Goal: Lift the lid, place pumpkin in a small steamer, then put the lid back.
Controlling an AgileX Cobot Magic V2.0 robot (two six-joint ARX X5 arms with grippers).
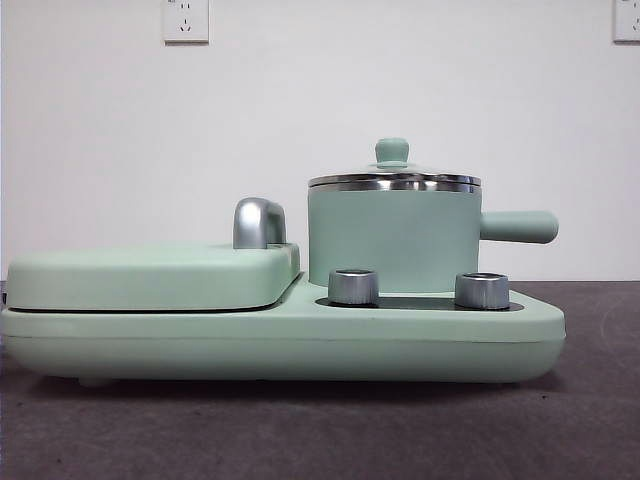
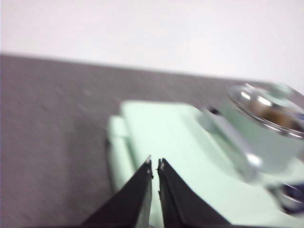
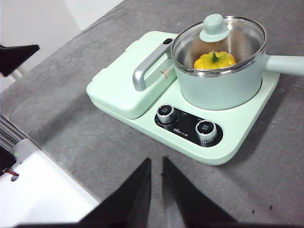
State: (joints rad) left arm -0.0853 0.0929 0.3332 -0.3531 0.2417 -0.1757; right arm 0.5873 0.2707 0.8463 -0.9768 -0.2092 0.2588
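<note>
Pumpkin (image 3: 214, 60) sits under the lid (image 3: 217, 35) in the steamer (image 3: 218, 85), well ahead; my right gripper (image 3: 156, 164) and left gripper (image 2: 155, 165) hang clenched, empty.

Front low; wrists above, left blurred, sharing small steamer (image 1: 393, 238).

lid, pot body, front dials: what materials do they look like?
The lid: clear glass by the look, since the pumpkin shows through; shiny steel rim, matte mint knob.
The small steamer: matte mint coating, probably over metal.
The dials: brushed-metal look, possibly plated plastic.
</note>
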